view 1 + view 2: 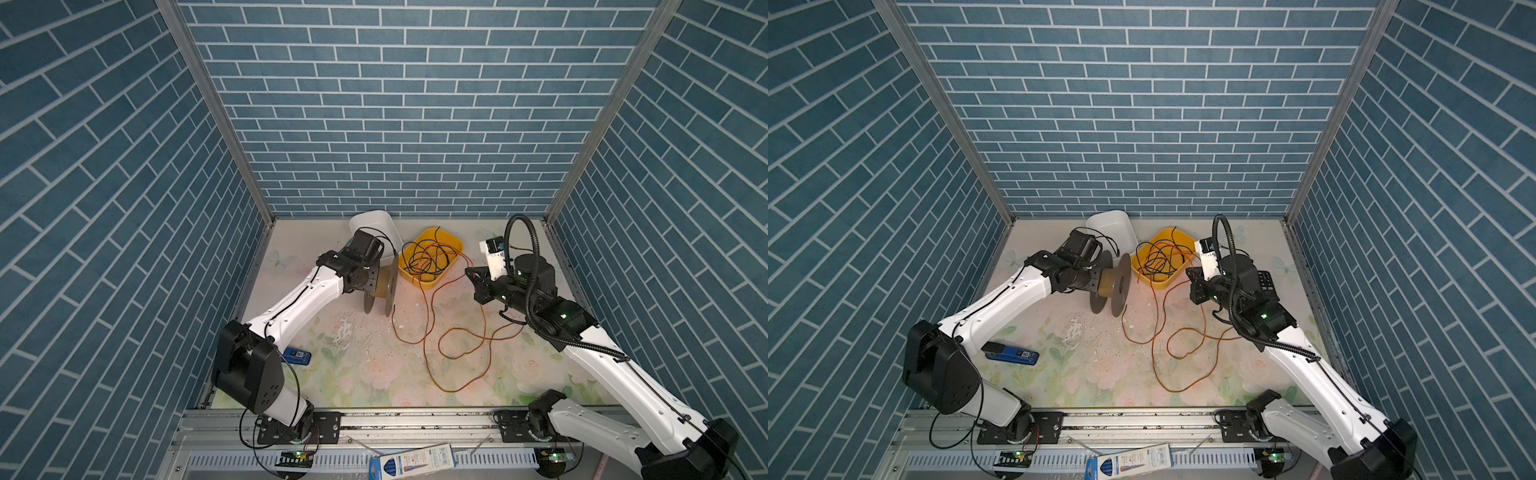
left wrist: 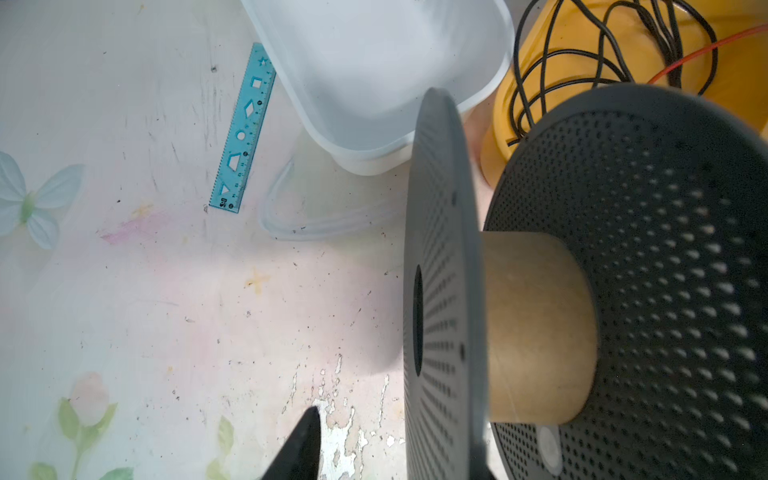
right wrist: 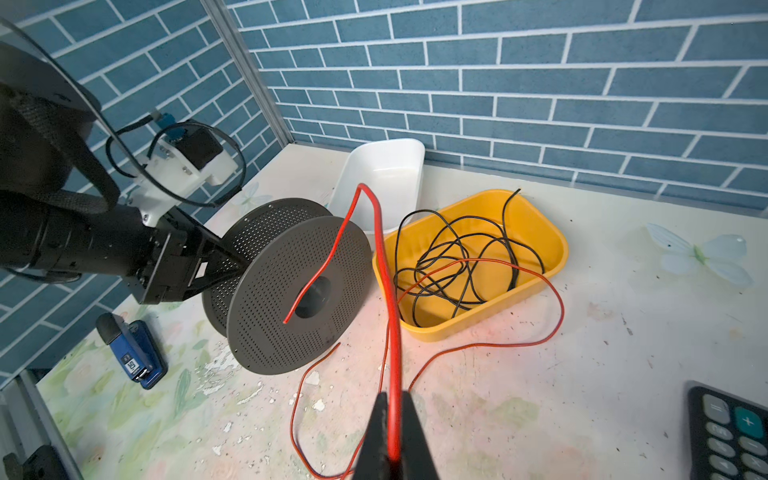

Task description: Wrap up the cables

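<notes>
Spool braced, wire end offered up to it.
Your left fingers (image 3: 208,245) grip the grey perforated plastic spool (image 3: 299,291) on edge, apparently to steady it for winding. Your right fingers (image 3: 415,444) pinch the long orange wire (image 3: 390,316) near its free end; the rest loops over the worktop (image 3: 623,353) and yellow plastic tub (image 3: 478,318).

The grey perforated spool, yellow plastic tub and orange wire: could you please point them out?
Grey perforated spool (image 3: 332,332), right wrist view, near flange.
Yellow plastic tub (image 3: 478,318), right wrist view, front wall.
Orange wire (image 3: 392,332), right wrist view, taut stretch.
</notes>
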Action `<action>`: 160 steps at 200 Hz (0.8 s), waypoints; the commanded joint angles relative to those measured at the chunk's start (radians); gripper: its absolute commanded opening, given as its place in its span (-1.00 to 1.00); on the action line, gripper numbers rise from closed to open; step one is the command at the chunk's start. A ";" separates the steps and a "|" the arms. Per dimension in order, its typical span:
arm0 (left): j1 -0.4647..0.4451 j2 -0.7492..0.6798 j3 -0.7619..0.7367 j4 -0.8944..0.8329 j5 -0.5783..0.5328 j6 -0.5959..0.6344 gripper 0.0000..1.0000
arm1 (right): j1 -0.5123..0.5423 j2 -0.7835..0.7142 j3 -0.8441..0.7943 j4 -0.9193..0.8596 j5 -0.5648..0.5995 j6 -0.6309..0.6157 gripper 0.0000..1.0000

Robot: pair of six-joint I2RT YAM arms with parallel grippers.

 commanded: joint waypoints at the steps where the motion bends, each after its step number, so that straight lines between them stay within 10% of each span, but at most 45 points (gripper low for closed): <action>1: 0.008 -0.036 -0.005 -0.006 0.014 0.006 -0.10 | 0.004 0.017 0.009 0.035 -0.070 -0.045 -1.00; 160: 0.108 -0.212 -0.028 -0.125 0.153 -0.018 0.40 | 0.243 0.197 0.097 0.147 -0.144 -0.047 -1.00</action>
